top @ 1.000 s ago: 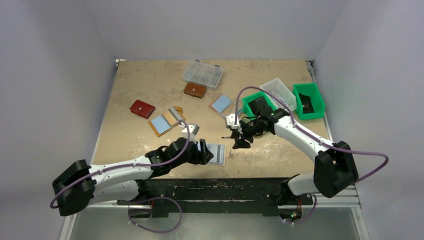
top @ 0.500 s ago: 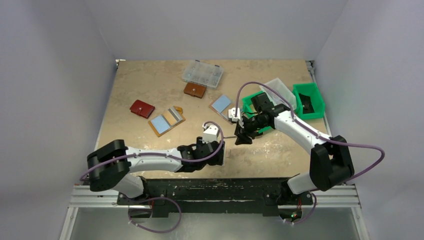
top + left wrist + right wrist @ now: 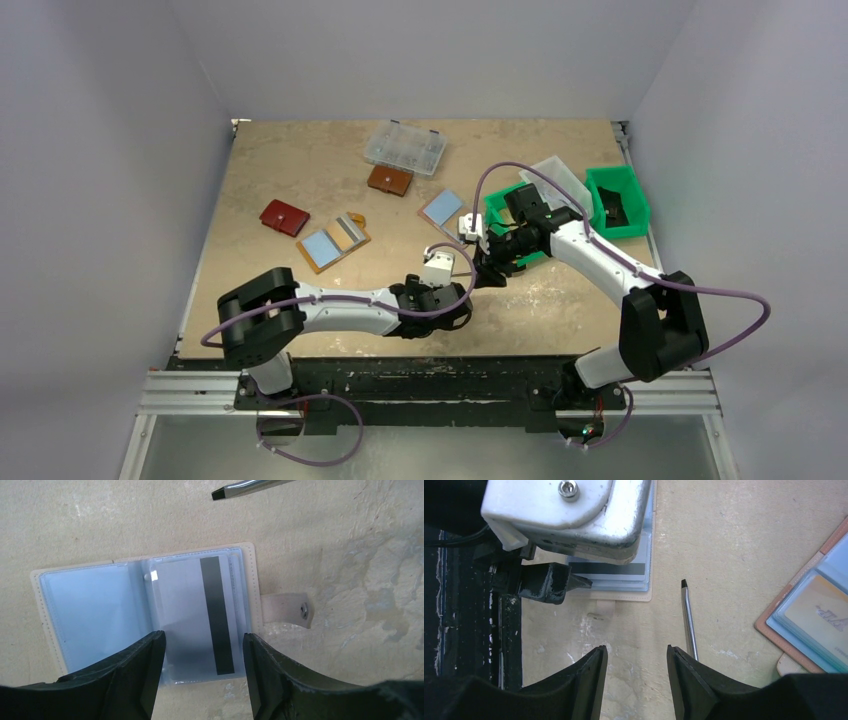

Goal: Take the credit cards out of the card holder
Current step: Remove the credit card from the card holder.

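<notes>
- I see the card holder (image 3: 85, 610) lying open on the table, centre of the left wrist view, with its snap tab to the right.
- My left gripper (image 3: 202, 639) is released, jaws spread astride the lower end of the striped card (image 3: 190, 605).
- My right gripper (image 3: 636, 652) is released, with only table between its jaws.

No legible text on card holder (image 3: 85, 610); blurred mark on card (image 3: 819, 611) in neighbouring open wallet (image 3: 774, 626) unreadable

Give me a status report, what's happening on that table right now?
Left gripper open, poised over the open card holder. Right gripper open, empty, alongside. Striped card not yet out of its sleeve. Thin metal rod near the holder, not blocking.
</notes>
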Tool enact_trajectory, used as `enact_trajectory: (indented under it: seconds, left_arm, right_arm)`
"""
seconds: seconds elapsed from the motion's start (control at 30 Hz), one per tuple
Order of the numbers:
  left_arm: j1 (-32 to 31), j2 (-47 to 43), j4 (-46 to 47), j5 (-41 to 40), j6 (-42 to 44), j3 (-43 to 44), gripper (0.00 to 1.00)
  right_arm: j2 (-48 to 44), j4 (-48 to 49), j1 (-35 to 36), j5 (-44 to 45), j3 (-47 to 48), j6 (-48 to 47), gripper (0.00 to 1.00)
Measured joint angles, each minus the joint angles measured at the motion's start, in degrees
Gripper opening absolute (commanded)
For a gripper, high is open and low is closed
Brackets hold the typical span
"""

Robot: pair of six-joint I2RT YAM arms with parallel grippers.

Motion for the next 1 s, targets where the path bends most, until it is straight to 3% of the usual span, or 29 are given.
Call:
enact_trajectory:
  seconds: [0.53,0.83,1.0]
  left_arm:
    - [0.0,-0.1,-1.0,0.1,-0.3,-0.2,0.63]
    - [0.3,-14.9,8.9,3.1,2.8,-13.1,0.62]
    - [4.2,-23.4,15.5,6.9,2.8,-20.4,0.49]
  right_arm:
    - [0.0,-0.5,0.0,-0.6,0.1,0.2,0.51]
    - [2.2,0.9,2.8,-4.1,0.1,4.4,0.16]
    - [5.5,1.6,8.4,-2.8,0.1,6.1,0.04]
